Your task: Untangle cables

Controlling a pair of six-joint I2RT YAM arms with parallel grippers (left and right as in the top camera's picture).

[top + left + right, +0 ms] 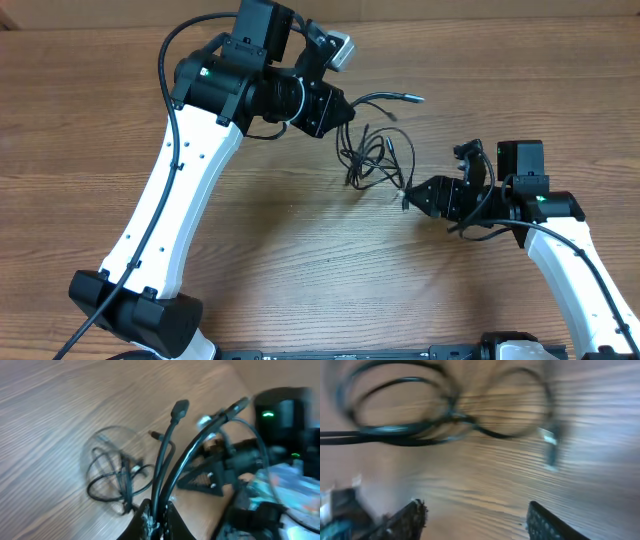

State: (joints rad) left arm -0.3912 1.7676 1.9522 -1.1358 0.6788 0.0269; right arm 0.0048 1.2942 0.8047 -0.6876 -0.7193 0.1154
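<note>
A tangle of thin black cables (372, 155) hangs from my left gripper between the two arms, with loops and small plug ends. My left gripper (340, 108) is shut on two cable strands (170, 460) that rise from its jaws, with plug ends (180, 408) above; the looped bundle (112, 477) lies to their left. My right gripper (412, 194) is open and empty, just right of the tangle. In the right wrist view, blurred cable loops (445, 415) and a silver-tipped plug (550, 440) lie beyond its fingers (475, 515).
The wooden table (300, 260) spreads all round. The right arm's black body (280, 425) stands close behind the strands in the left wrist view. Thicker black cords run along both arms.
</note>
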